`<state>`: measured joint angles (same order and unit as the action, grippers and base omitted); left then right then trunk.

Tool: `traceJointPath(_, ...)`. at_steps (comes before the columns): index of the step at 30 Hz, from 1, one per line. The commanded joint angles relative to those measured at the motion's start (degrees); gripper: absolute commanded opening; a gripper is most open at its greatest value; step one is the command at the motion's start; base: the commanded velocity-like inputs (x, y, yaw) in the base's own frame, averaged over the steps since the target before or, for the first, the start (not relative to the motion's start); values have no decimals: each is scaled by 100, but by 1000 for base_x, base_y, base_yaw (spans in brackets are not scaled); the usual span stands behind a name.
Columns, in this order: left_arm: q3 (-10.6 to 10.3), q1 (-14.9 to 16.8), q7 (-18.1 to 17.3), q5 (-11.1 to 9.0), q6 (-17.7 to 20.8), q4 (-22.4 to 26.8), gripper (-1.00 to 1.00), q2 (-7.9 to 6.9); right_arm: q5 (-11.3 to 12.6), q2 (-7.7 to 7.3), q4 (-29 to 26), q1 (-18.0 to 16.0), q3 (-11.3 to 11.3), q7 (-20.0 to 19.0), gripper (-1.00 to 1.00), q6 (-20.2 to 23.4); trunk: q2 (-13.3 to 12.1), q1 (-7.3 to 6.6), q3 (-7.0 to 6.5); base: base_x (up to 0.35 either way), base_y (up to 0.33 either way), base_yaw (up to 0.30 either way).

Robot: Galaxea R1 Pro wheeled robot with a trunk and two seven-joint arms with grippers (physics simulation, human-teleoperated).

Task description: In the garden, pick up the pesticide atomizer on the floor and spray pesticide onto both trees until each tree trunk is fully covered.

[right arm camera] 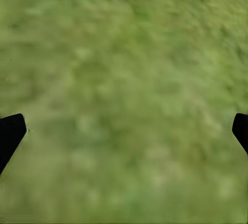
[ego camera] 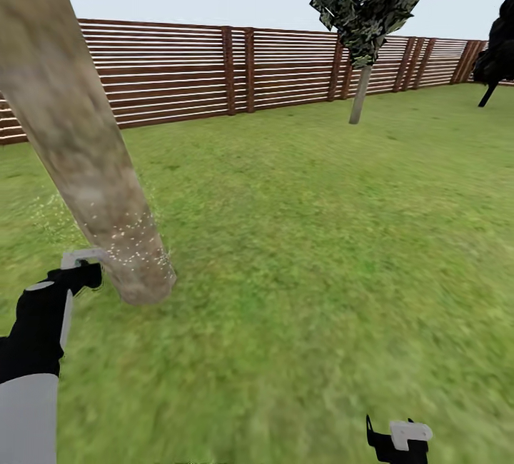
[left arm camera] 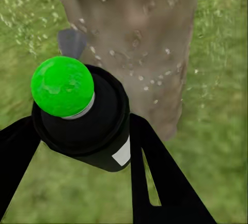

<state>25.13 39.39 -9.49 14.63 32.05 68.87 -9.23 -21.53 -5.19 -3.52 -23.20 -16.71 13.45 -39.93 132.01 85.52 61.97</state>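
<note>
A grass lawn point(ego camera: 300, 235) runs back to a slatted fence point(ego camera: 178, 71). At left, the left gripper point(left arm camera: 85, 146) has its jaws closed around the spray bottle point(left arm camera: 85, 123), aimed at the trunk point(ego camera: 86, 157) just ahead so white specks point(ego camera: 132, 246) land low on it. The right gripper point(right arm camera: 124, 131) hangs idle over grass, jaws wide.

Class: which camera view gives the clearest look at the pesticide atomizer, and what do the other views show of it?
The left wrist view is best: the pesticide atomizer sits close up between the left tool's fingers, with its green cap and white label plain, facing the speckled tree trunk. In the head view it cannot be made out at that tool. The right wrist view shows grass.
</note>
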Motion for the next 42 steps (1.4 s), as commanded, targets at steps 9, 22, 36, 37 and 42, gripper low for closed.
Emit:
traceJointPath(9,-23,-35,9,53,192,394,-100,21,-1,1,0,0,1,0,100,3,0,0,0,0,0,176)
traceJointPath(22,225,-591,-1,80,243,-46,-100,-85,-1,1,0,0,1,0,100,2,0,0,0,62,-192,0)
traceJointPath(36,-297,-1401,-1029,67,115,-73,-100,-76,-1,1,0,0,1,0,100,3,0,0,0,-195,-1,0)
traceJointPath(37,-336,-1476,-1360,77,-52,-74,-100,-100,-1,1,0,0,1,0,100,3,0,0,0,-337,0,0)
traceJointPath(42,-422,-1725,-3518,562,-1338,-439,-100,-548,-1,1,0,0,1,0,100,3,0,0,0,-335,0,0)
